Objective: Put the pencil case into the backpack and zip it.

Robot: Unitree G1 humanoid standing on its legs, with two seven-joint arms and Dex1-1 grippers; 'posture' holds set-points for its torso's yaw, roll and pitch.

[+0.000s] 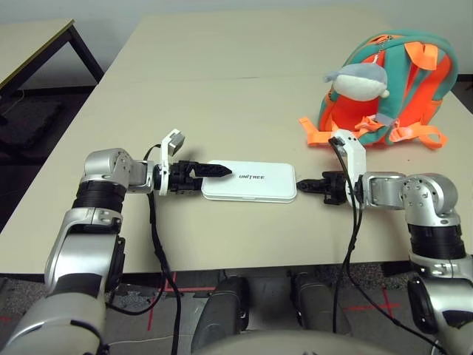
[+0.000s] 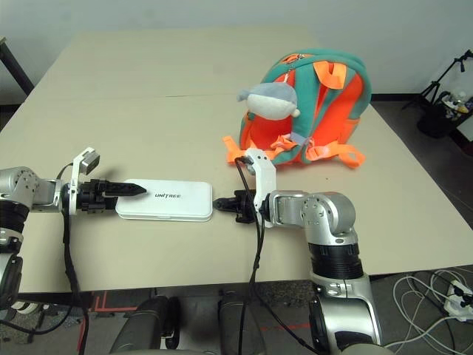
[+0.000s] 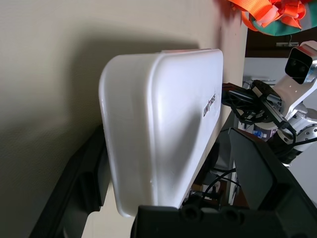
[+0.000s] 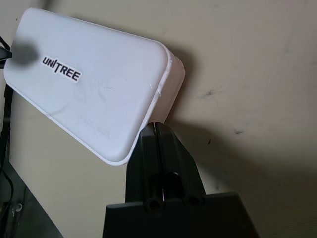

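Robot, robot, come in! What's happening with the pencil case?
Left gripper open around pencil case end. Right gripper shut at other end. Backpack beyond, nothing between.

The pencil case (image 1: 250,182) lies flat on the desk (image 1: 222,96), between the left gripper (image 1: 211,171) and right gripper (image 1: 304,185). The right gripper seems to touch its end. The backpack (image 1: 392,85) sits behind, to the right.
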